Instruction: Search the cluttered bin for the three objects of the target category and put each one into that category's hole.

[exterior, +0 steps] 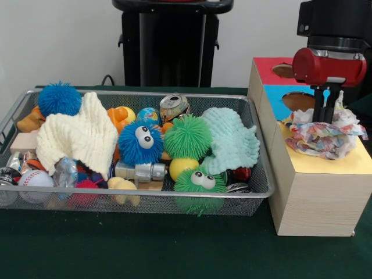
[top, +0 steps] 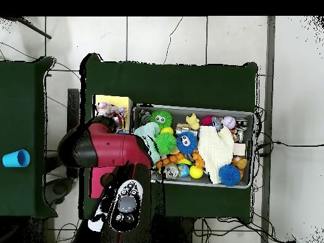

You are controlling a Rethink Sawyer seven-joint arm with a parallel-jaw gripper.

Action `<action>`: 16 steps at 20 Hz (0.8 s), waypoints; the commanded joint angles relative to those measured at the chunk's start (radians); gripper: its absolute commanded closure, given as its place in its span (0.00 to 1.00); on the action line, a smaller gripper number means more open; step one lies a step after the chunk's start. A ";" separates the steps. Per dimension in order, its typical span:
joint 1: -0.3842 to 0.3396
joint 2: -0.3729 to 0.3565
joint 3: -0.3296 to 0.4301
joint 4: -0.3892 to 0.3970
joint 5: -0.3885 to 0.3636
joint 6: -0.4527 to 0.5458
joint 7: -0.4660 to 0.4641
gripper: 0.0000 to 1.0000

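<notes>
A dark green table point(exterior: 145, 244) is filling the lower frame, with a white wall behind. The wire-mesh bin point(exterior: 256, 192) is sitting left of centre, crowded with spiky balls, knitted cloths and small toys. At right, the gripper point(exterior: 326, 119) is hanging over the yellow face point(exterior: 337, 165) of the wooden box, its fingers pinching the top of a crumpled multicoloured wrapper point(exterior: 322, 138) that is resting on that face and covering the hole.
</notes>
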 commanded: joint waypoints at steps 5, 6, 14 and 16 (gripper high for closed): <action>0.016 0.059 0.033 0.070 -0.002 0.030 0.207 1.00; 0.018 0.062 0.033 0.069 -0.002 0.026 0.209 1.00; 0.024 0.080 0.037 0.068 0.007 0.000 0.222 1.00; 0.026 0.082 0.036 0.069 0.008 -0.002 0.223 1.00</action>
